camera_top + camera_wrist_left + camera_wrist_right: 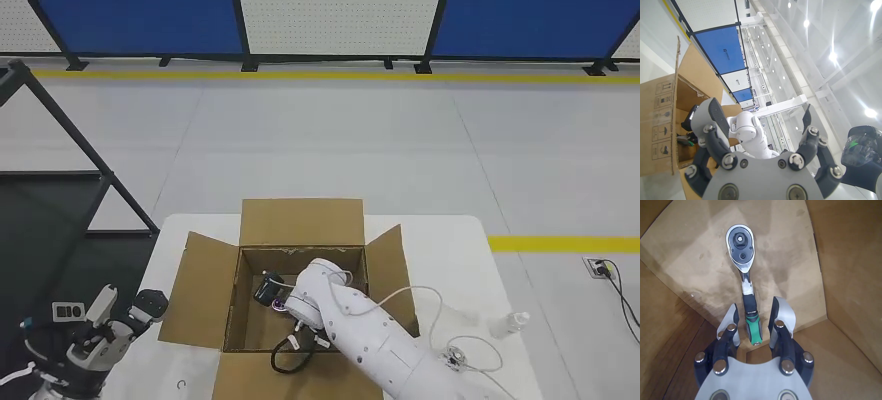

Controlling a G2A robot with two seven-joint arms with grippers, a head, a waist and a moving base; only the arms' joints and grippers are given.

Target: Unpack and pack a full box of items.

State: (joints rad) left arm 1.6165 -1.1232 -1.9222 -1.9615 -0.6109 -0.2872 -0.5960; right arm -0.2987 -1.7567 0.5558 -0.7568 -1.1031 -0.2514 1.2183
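Top view: the open cardboard box (300,222) has its flaps splayed. The right arm (350,320) dips inside, and the left gripper (128,303) hangs just outside the box's left flap.

Left wrist view: its fingers are spread wide and hold nothing, beside that flap's edge.

Right wrist view: the right gripper (755,306), jaws apart, straddles the green handle of the ratchet wrench (740,247). The wrench lies on the box floor near a corner, with walls close by.

An open brown cardboard box (300,222) stands on a white table (450,240), its four flaps folded outward. Flat on its floor lies a ratchet wrench (748,294) with a chrome oval head, black neck and green-and-black handle; the handle end is close to a side wall. A small clear bottle (512,322) lies on the table, well apart from the box.
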